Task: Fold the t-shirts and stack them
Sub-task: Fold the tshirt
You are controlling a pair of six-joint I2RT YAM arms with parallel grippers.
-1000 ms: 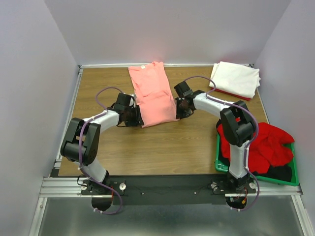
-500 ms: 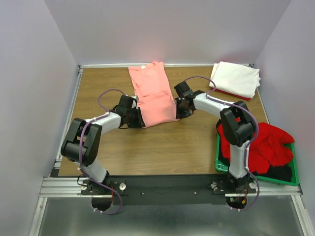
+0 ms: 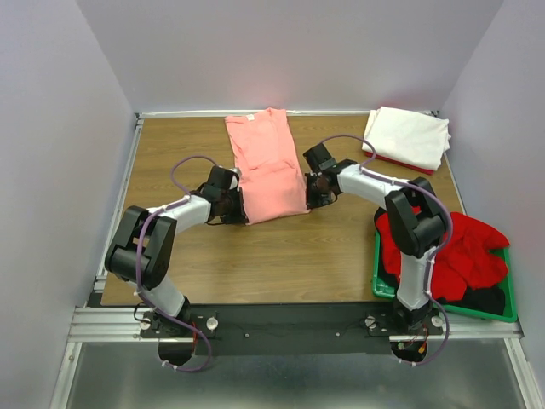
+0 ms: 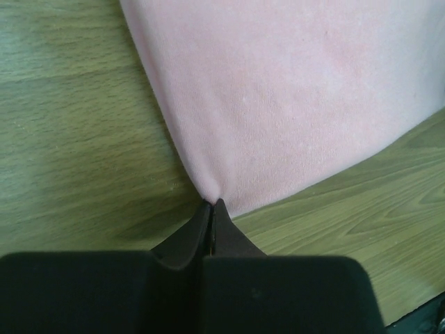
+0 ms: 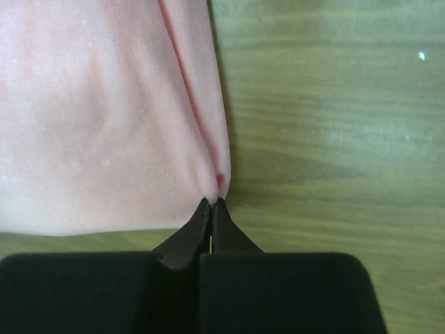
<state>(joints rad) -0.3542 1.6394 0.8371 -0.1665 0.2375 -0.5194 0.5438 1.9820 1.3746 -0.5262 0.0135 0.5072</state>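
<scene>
The wooden table (image 3: 213, 264) bears the pink t-shirt (image 3: 266, 166), folded lengthwise, mid-table toward the far edge. The left gripper (image 4: 212, 203) is clenched on its near-left corner and the right gripper (image 5: 211, 202) on its near-right corner, jaws pressed together on pinched cloth. Near right, a green crate (image 3: 381, 288) holds a red t-shirt (image 3: 468, 251). 1 folded white t-shirt (image 3: 409, 136) lies far right, well apart.

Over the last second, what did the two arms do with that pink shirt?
Both pinched shut on the near corners of the salmon-pink t-shirt. The left gripper took the left corner after edging in toward it, and the right gripper took the right corner. The shirt itself barely shifted. The white folded stack, the red shirts and the green crate stayed put.
</scene>
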